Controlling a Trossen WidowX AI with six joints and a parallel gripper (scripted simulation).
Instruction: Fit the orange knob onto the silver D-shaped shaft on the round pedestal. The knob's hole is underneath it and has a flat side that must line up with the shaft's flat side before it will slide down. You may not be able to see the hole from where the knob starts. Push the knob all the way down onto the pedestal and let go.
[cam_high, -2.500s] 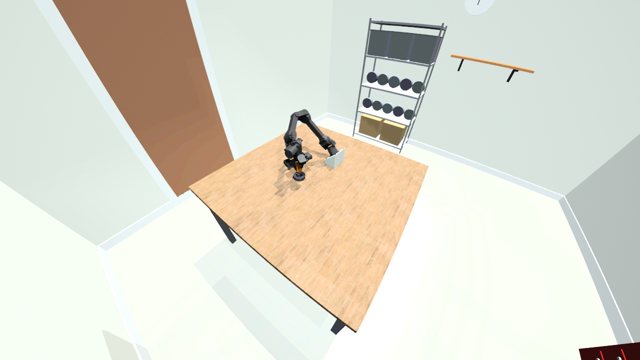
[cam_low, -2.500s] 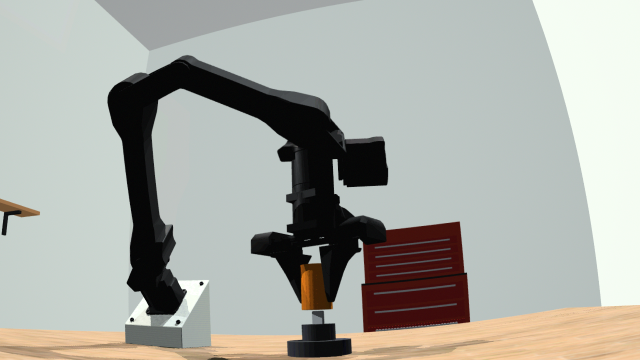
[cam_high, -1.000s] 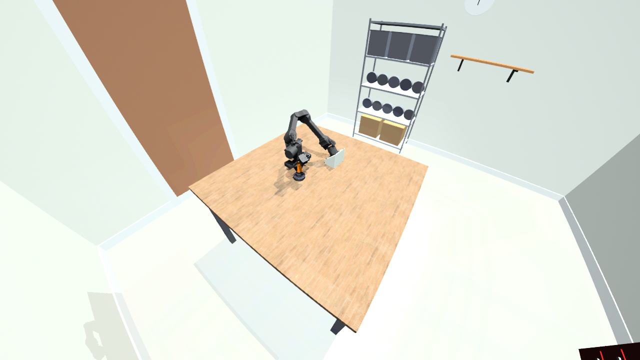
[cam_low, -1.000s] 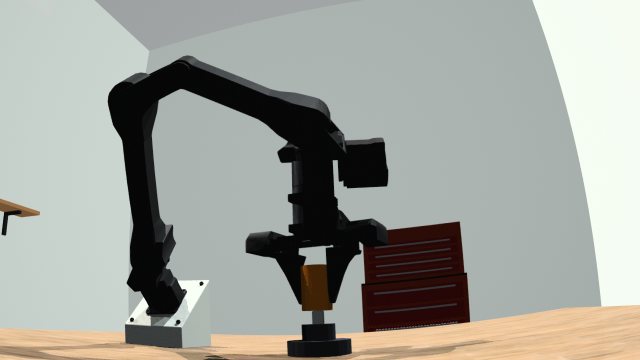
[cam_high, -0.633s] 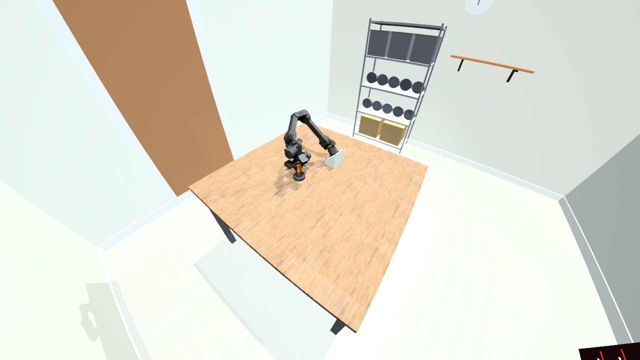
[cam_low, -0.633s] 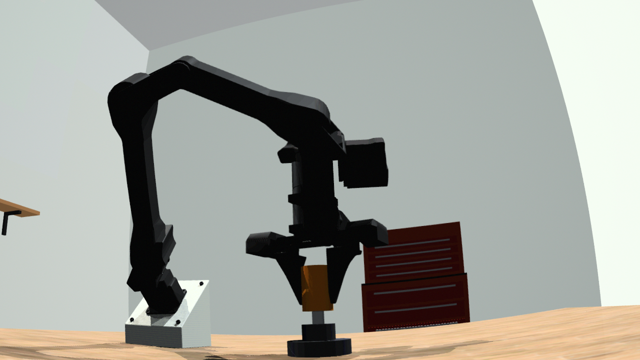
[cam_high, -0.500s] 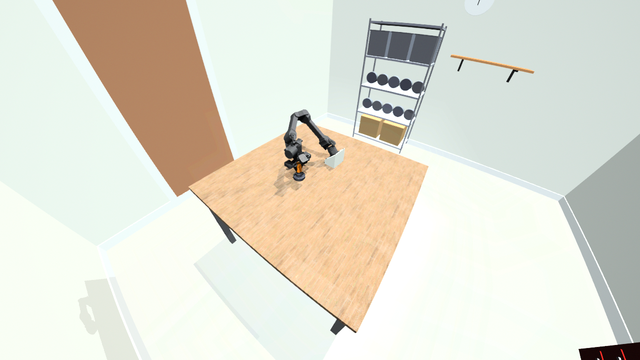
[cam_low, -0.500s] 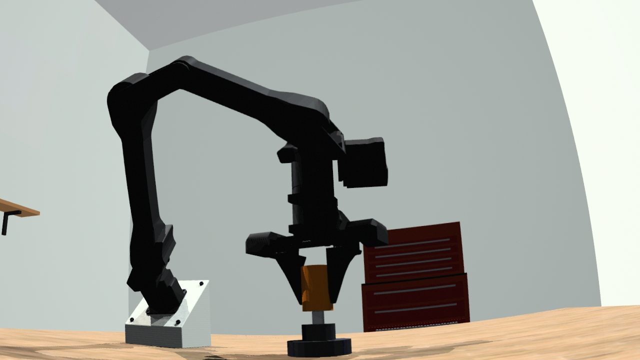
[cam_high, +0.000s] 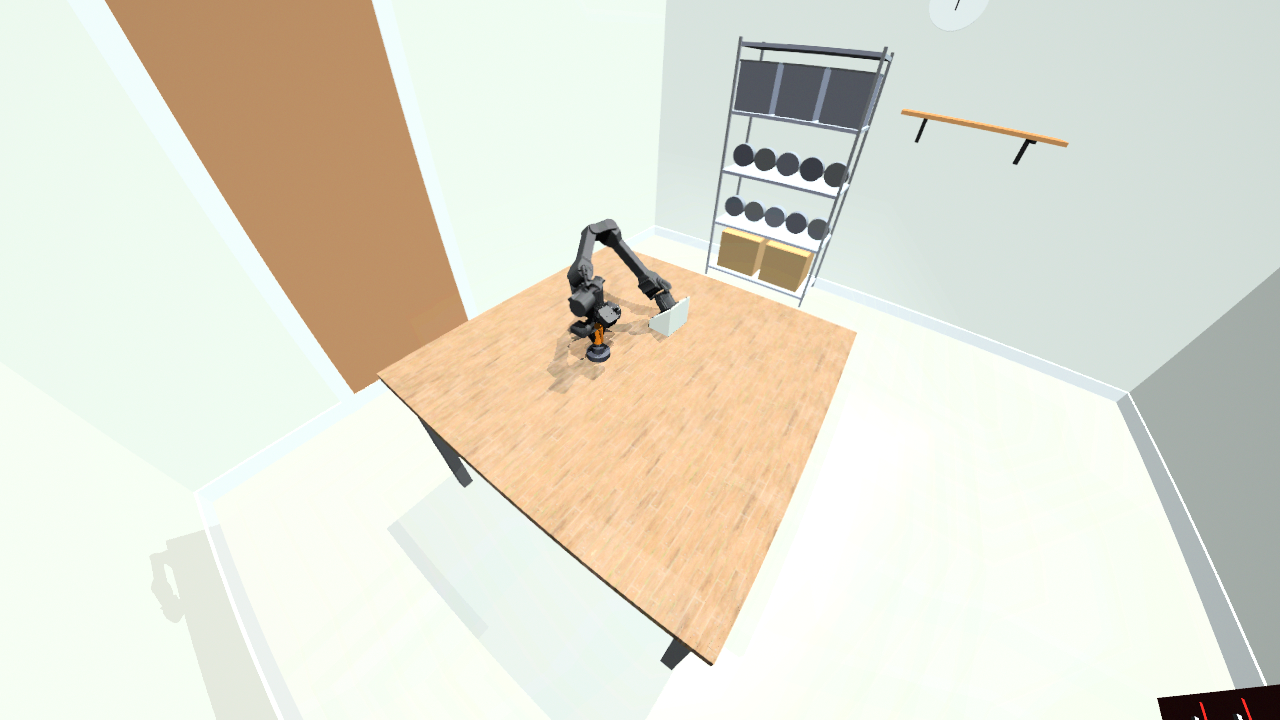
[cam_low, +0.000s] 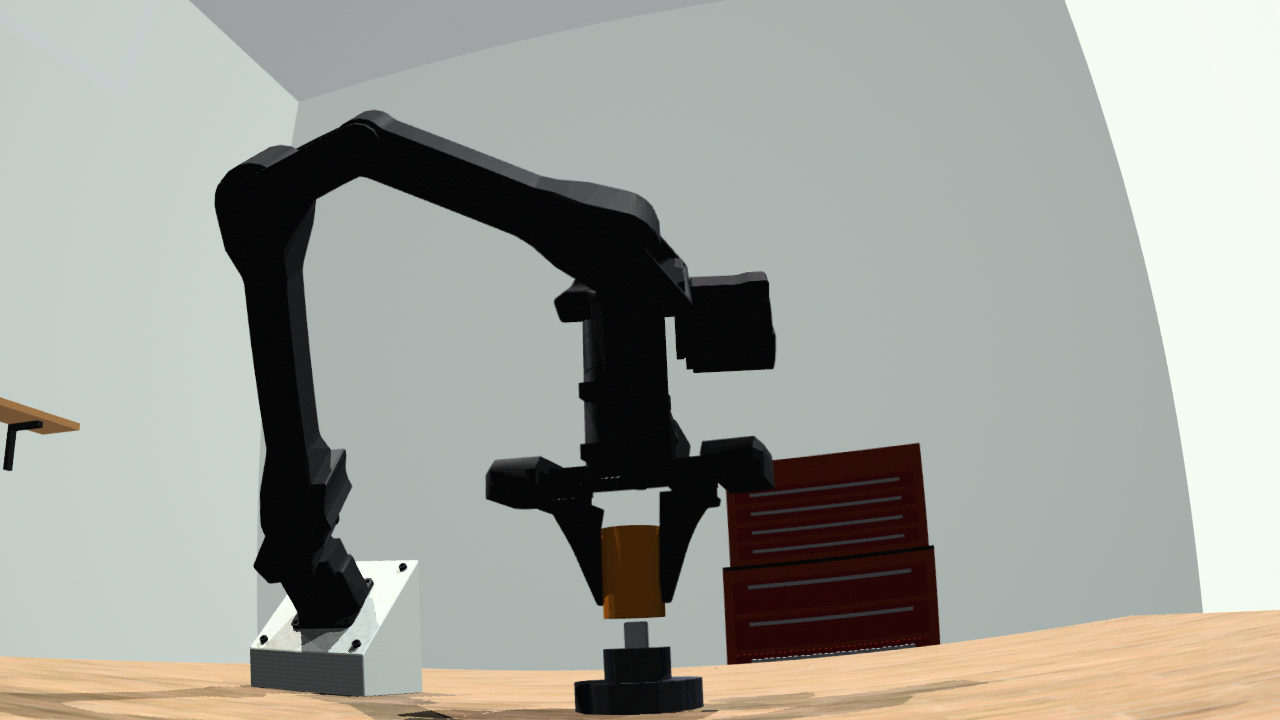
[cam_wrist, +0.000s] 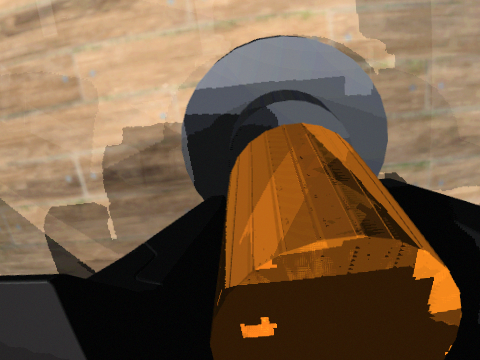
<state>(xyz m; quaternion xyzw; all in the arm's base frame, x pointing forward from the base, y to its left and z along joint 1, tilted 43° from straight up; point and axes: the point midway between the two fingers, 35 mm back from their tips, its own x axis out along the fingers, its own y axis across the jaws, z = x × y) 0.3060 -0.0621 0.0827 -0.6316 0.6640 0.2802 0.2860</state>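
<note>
While the gripper (cam_low: 631, 573) pinches the knob (cam_low: 631, 573) upright, the knob hangs right above the shaft (cam_low: 635, 634) on the pedestal (cam_low: 637, 687), not touching, so it should go straight down

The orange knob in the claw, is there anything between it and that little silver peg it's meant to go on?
Nothing visible. The gripper is clamped on the orange knob, which hangs directly over the silver shaft on the round pedestal. Only a thin gap of open air separates knob and shaft.
</note>
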